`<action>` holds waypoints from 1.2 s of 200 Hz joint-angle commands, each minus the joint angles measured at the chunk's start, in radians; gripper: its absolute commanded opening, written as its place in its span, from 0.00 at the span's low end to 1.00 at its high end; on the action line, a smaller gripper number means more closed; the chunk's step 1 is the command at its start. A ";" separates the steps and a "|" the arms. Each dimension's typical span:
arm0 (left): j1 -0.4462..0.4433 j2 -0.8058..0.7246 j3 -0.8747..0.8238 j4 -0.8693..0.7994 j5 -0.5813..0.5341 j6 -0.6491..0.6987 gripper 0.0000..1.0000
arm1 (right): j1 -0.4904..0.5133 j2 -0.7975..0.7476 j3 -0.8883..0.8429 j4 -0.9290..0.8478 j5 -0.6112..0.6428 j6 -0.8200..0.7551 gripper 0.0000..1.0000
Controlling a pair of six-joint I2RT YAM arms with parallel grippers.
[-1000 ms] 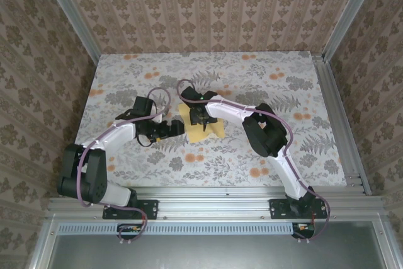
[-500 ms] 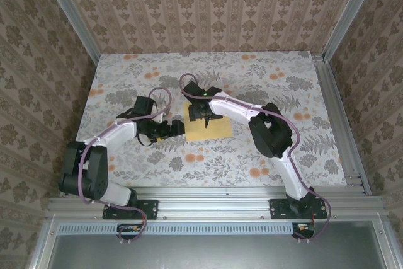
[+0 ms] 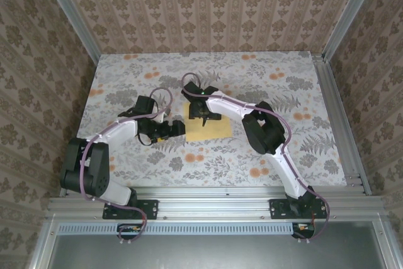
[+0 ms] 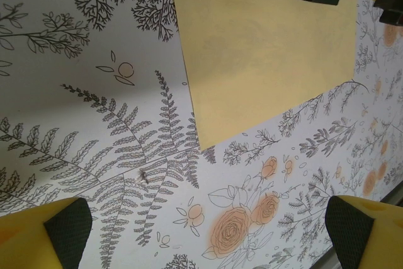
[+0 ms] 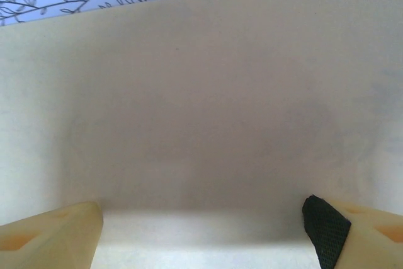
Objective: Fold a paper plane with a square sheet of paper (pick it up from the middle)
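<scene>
I've got my left gripper (image 4: 211, 228) spread wide just left of the thin pale-yellow square sheet of paper (image 3: 213, 130), which lies flat and plain on the flower-print cloth (image 3: 283, 92). My right gripper (image 5: 201, 231) hangs parted over its far-left part.

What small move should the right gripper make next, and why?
Probably lower the right gripper and pinch the square sheet of paper near its middle. The sheet lies flat on the cloth, both pairs of jaws stand open, and the left gripper sits off its left edge.
</scene>
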 commanded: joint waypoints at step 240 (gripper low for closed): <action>0.009 -0.036 0.055 -0.053 0.004 0.007 1.00 | 0.022 -0.196 -0.099 0.058 -0.022 -0.108 0.22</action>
